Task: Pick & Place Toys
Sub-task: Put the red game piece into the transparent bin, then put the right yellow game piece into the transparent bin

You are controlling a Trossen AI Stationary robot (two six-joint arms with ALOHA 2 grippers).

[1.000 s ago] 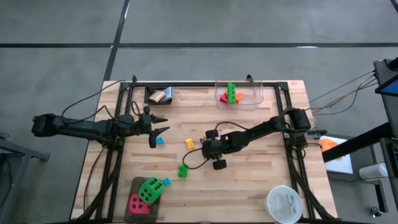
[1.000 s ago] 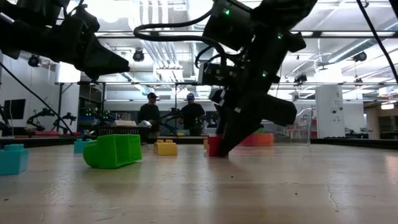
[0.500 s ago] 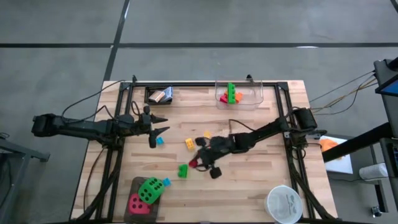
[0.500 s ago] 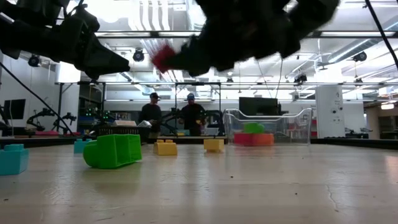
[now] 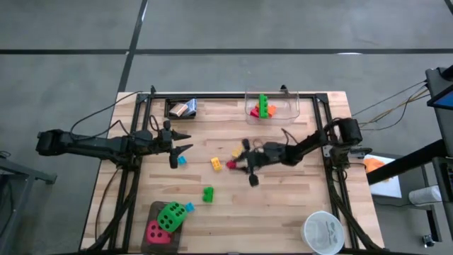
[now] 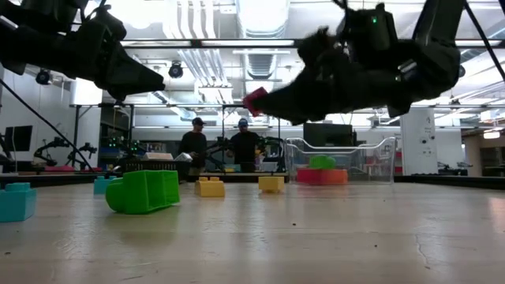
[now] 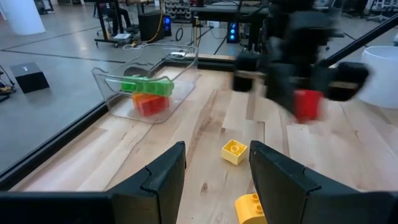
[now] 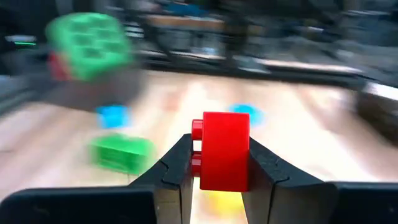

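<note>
Item one, my right hand [image 8: 219, 163]: clamped on a red brick [image 8: 222, 151], held clear above the desk [image 5: 283, 205] near its middle. In the right wrist view the brick stands upright between the fingers, long axis vertical, studs on its side face. From above I see the red brick at the hand's tip, pointing toward the left arm's side.

Item two, loose bricks on the desk: a green brick [image 5: 208, 193] lying flat, toward the front edge; a yellow brick [image 5: 216, 163] just beside the held red one; a small blue brick [image 5: 181, 160] close under my left hand.

Item three, my left hand [image 5: 177, 149]: fingers spread, gripping nothing, hovering at the left side of the desk.

Item four, front left corner: a green die [image 5: 170, 215] and a red die [image 5: 156, 231] touching on a dark pad.

Item five, far edge: a clear tub [image 5: 294, 108] with a green brick [image 5: 262, 105] lying front to back, orange and red pieces beside it.

Item six, front right corner: a white bowl [image 5: 323, 231].
</note>
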